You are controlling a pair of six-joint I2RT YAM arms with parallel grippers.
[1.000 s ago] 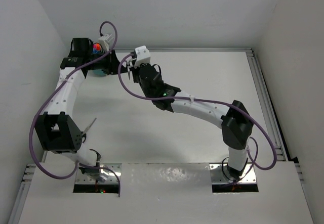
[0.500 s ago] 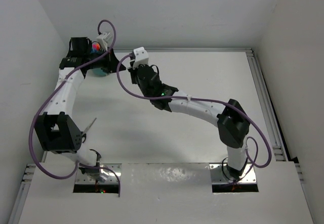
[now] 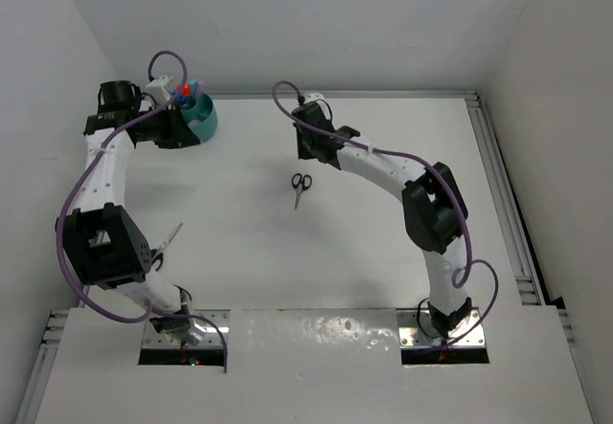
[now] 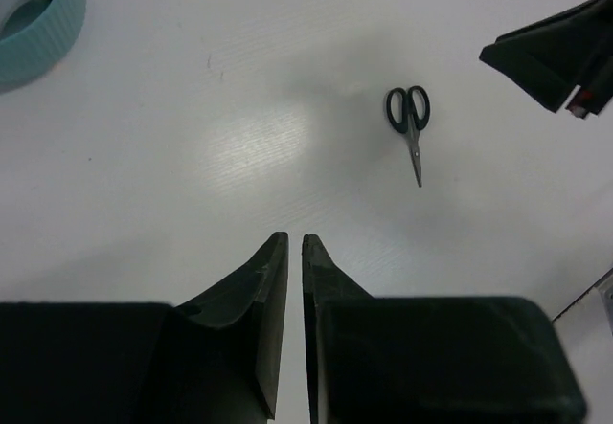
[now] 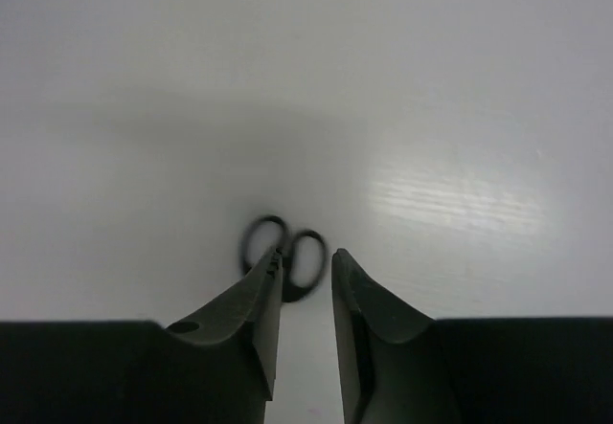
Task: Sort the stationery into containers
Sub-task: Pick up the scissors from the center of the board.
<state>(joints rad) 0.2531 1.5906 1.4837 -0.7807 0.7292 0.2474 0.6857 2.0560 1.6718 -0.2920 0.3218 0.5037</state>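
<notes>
The black-handled scissors (image 3: 301,185) lie flat on the white table, in the middle. They also show in the left wrist view (image 4: 409,118) and, blurred, in the right wrist view (image 5: 283,256). My right gripper (image 3: 308,159) hovers just behind them, jaws slightly apart and empty (image 5: 306,256). The teal cup (image 3: 203,118) stands at the back left with several coloured markers (image 3: 189,90) upright in it; its rim shows in the left wrist view (image 4: 43,32). My left gripper (image 3: 184,133) is beside the cup, shut and empty (image 4: 294,242).
White walls close in the table at the back and left. A metal rail (image 3: 498,175) runs along the right edge. The right arm's black tip (image 4: 560,51) shows in the left wrist view.
The right arm swung right, away from the cup, and the scissors now show on the table. The left arm pulled back to the left, uncovering the teal cup.
</notes>
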